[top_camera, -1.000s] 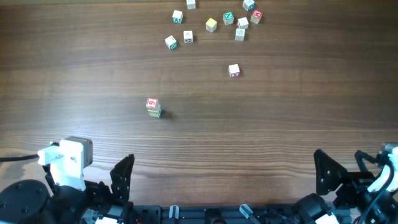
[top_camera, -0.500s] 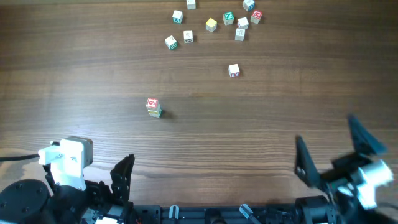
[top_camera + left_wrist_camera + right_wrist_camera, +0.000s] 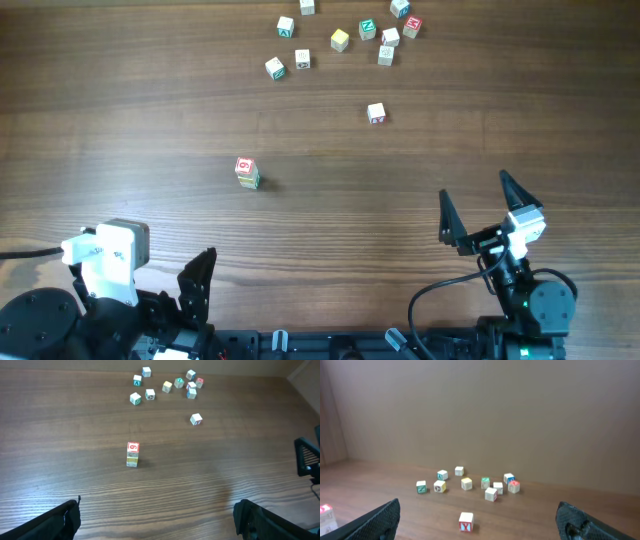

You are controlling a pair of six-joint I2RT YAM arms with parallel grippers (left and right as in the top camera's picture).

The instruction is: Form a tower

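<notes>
Overhead, the right end effector [image 3: 473,187] hangs at about 4 o'clock on the brown wood-grain bench [image 3: 150,120], its two black fingers spread fully and holding nothing. The left end effector [image 3: 157,508] sits low at 7 o'clock, equally wide and empty.

Well apart from both, just 9 o'clock of centre, stands the tower [image 3: 246,171], a narrow stack of small pale wooden letter cubes that the left wrist view shows two high, its red-bordered face on top. A single pale wooden cube with a red letter [image 3: 376,113] lies at 1 o'clock, and a scatter of loose coloured letter cubes [image 3: 340,39] crowds 12 o'clock.

The likely risks:
- The stack is slim, so a cube set down off-centre, or a wide finger brushing its side, could topple it.
- Reaching into the scatter could shove neighbouring cubes.
</notes>
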